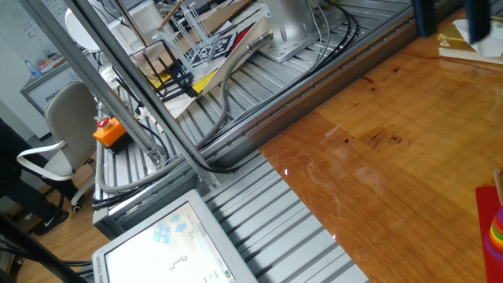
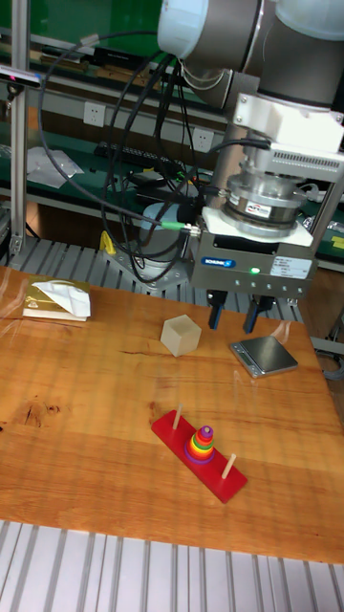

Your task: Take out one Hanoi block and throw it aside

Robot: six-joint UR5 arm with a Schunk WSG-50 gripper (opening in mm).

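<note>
A red base [image 2: 212,466] with three pegs lies on the wooden table. Its middle peg carries a stack of rainbow rings [image 2: 199,448]. The Hanoi block [image 2: 204,433], a tiny purple ring, sits on top of that stack. My gripper [image 2: 237,314] hangs open well above and behind the base, with nothing between its fingers. In the fixed view, the gripper [image 1: 449,20] shows only as two dark fingertips at the top right. The rainbow stack [image 1: 495,229] and the red base [image 1: 486,206] are cut off at the right edge there.
A translucent beige cube [image 2: 182,336] stands left of the gripper, and a small grey scale [image 2: 264,355] lies just under it. A gold-and-white packet [image 2: 55,298] rests at the table's left, also visible as the packet [image 1: 471,43]. Aluminium rails and cables border the table.
</note>
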